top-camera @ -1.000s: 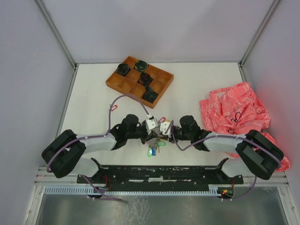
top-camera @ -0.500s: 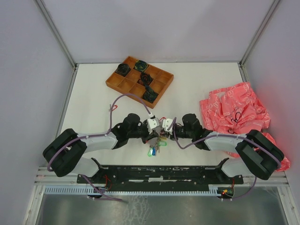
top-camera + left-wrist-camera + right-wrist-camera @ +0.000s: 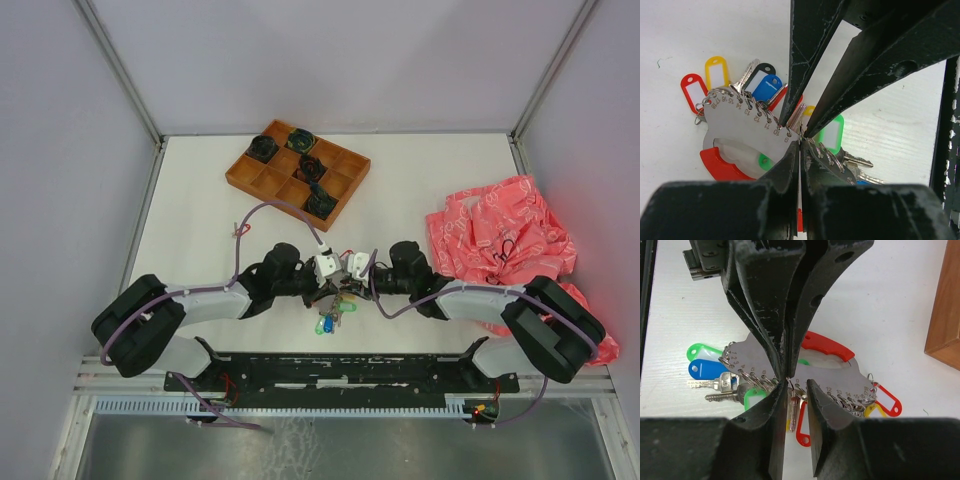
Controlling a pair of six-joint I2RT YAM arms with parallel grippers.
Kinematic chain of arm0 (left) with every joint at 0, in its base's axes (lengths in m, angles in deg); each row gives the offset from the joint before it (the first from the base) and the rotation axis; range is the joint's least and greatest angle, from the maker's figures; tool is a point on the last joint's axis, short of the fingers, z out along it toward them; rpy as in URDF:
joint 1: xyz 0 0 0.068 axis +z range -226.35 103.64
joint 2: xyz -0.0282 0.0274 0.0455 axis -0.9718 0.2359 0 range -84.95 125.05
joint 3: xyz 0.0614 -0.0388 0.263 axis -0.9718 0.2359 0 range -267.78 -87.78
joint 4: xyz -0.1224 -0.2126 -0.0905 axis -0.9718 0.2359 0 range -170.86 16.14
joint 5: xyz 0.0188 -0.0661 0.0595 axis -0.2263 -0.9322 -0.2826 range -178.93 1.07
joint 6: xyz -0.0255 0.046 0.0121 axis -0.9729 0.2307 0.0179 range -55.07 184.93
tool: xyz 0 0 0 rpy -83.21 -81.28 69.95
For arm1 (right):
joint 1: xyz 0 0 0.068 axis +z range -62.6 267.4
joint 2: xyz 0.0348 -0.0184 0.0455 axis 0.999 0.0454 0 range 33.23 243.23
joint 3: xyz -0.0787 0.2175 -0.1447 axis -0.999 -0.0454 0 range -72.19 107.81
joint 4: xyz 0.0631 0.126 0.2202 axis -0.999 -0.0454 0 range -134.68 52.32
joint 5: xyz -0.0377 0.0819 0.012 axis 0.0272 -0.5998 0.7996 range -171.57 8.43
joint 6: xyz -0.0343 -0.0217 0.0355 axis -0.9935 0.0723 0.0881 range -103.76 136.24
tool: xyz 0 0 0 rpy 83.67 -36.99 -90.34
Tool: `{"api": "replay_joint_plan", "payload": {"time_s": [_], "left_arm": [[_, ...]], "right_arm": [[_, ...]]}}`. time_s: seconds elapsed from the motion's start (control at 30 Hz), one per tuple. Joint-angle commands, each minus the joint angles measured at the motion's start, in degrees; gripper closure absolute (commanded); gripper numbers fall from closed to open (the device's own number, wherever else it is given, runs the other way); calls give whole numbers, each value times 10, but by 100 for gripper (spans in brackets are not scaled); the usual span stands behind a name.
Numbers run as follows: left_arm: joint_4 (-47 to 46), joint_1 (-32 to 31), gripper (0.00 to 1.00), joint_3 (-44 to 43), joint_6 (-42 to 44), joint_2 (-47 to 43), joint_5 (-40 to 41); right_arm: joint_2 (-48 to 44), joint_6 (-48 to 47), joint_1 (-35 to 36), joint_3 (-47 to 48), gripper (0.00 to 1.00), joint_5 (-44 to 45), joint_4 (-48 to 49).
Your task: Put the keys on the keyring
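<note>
The keyring is a grey numbered metal plate (image 3: 740,120) with a red handle (image 3: 722,167). It also shows in the right wrist view (image 3: 835,372) and under both grippers in the top view (image 3: 338,296). Several keys with red (image 3: 691,92), yellow (image 3: 716,75), blue (image 3: 765,87) and green (image 3: 832,135) tags hang from its small rings. My left gripper (image 3: 800,142) is shut on the plate's edge near hole 9. My right gripper (image 3: 796,385) faces it, jaws a narrow gap apart around a small ring and a red-tagged key (image 3: 802,427).
A brown compartment tray (image 3: 297,175) with dark coiled bundles stands at the back. A crumpled pink bag (image 3: 500,240) lies at the right. Green and blue tags (image 3: 325,322) spill toward the near edge. The tray's corner shows in the right wrist view (image 3: 945,315).
The right gripper has risen slightly, both staying tip to tip over the keyring. The bunch of keys stays in place.
</note>
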Motion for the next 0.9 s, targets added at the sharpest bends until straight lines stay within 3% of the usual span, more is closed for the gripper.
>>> {"api": "replay_joint_plan", "payload": {"time_s": [0.0, 0.33, 0.87], "left_arm": [[-17, -3, 97, -14, 11, -11, -9], [-17, -4, 97, -12, 11, -16, -14], [-50, -2, 97, 13, 9, -35, -8]], "right_arm": [[13, -4, -3, 28, 71, -24, -8], [32, -9, -3, 38, 81, -27, -19], [41, 9, -18, 27, 79, -54, 12]]}}
